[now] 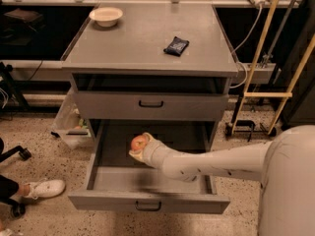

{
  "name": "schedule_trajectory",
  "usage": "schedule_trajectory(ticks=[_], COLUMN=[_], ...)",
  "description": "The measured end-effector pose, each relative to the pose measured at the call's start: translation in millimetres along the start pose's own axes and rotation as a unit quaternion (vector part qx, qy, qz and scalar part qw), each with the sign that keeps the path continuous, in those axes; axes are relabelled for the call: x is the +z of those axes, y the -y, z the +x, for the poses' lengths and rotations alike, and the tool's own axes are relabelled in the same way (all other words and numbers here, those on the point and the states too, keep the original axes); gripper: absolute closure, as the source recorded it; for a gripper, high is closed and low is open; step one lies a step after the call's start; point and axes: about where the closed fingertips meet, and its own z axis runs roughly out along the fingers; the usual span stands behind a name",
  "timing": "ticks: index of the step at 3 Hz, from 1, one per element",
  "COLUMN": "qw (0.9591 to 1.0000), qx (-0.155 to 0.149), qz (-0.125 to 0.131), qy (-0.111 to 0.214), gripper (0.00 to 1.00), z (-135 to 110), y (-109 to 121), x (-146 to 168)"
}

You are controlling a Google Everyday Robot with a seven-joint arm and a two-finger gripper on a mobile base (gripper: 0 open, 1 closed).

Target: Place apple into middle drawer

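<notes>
The middle drawer point(114, 179) is pulled open at the bottom of the grey cabinet, its flat grey floor showing. My white arm reaches in from the right, and my gripper point(139, 148) is over the left part of the drawer floor, shut on the apple point(138, 142). The apple is red-orange with paler patches and sits at the gripper's tip, just above or on the floor; I cannot tell if it touches.
The closed drawer front point(150, 104) with a dark handle sits above. On the cabinet top are a white bowl point(106, 15) and a dark blue snack packet point(176, 45). A clear bin point(71, 124) and a white shoe point(45, 188) lie left; a yellow frame point(275, 95) stands right.
</notes>
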Motion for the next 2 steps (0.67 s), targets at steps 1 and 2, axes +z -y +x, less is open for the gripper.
schedule_trajectory(ticks=[1,2], qw=[0.9989,0.9949], qx=[0.009,0.017], qz=[0.037,0.021], qy=[-0.028,-0.097], gripper=[1.0,1.0], z=[15,53], y=[38,42], x=[10,17])
